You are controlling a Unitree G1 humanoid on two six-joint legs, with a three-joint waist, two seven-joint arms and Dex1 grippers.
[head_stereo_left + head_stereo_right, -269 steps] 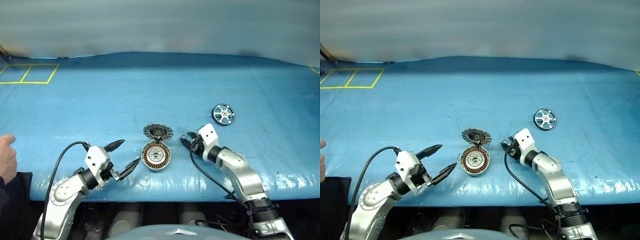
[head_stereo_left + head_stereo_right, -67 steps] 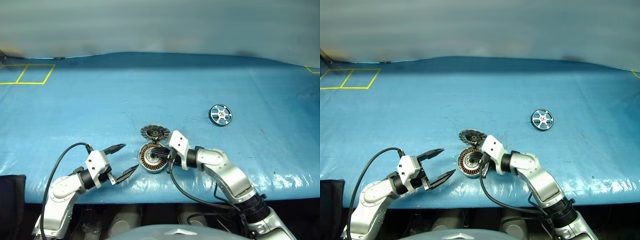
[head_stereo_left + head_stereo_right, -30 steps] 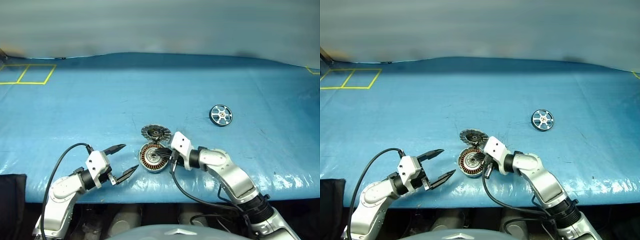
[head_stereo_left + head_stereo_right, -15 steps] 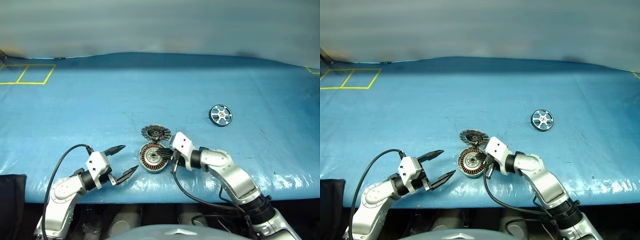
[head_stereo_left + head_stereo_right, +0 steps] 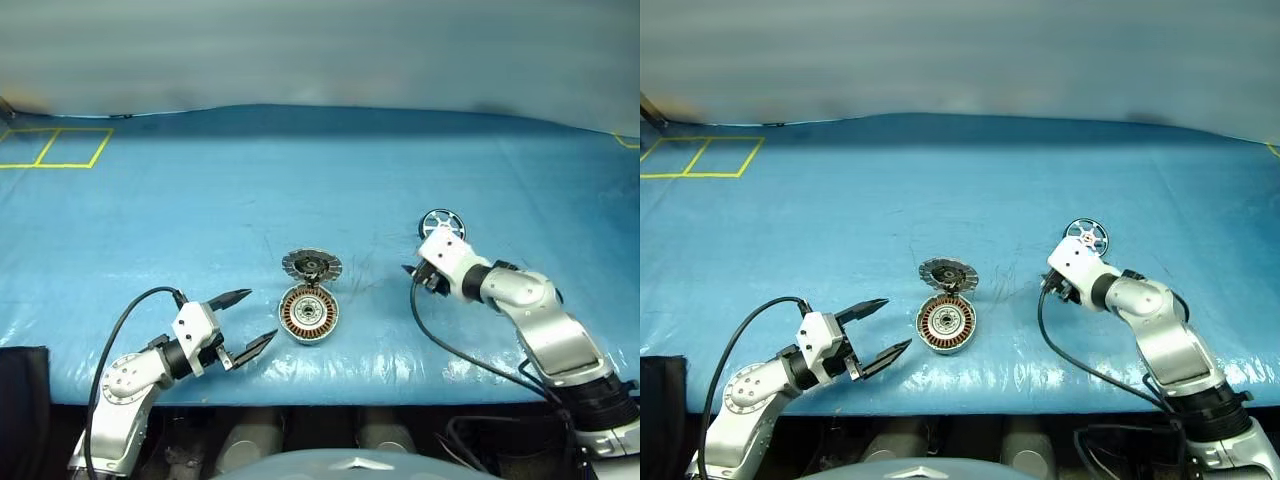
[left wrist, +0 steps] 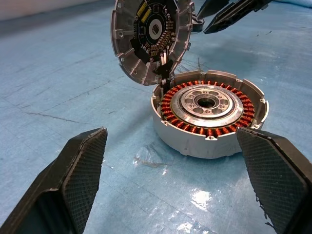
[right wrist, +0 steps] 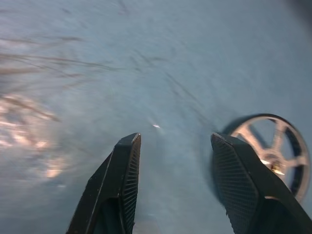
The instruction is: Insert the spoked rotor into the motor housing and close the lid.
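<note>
Right claw part-open, empty, apparently just short of the spoked rotor, not lined up to grab; left claw wide, short of the motor housing, lid up.

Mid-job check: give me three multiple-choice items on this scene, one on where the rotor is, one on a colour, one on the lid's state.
1. Where is the spoked rotor?
A. Inside the motor housing
B. On the blue cover, just beyond the right tool
C. Held in the left tool

2. What colour are the windings in the motor housing?
A. Copper-brown
B. Green
C. White

3. What state is the lid in?
A. Shut flat on the housing
B. Lying detached on the cover
C. Standing open at the housing's rim

Answers:
1 B, it lies on the cover beside the right tool.
2 A, the ring shows copper-brown.
3 C, its slotted face stands raised above the rim.
</note>
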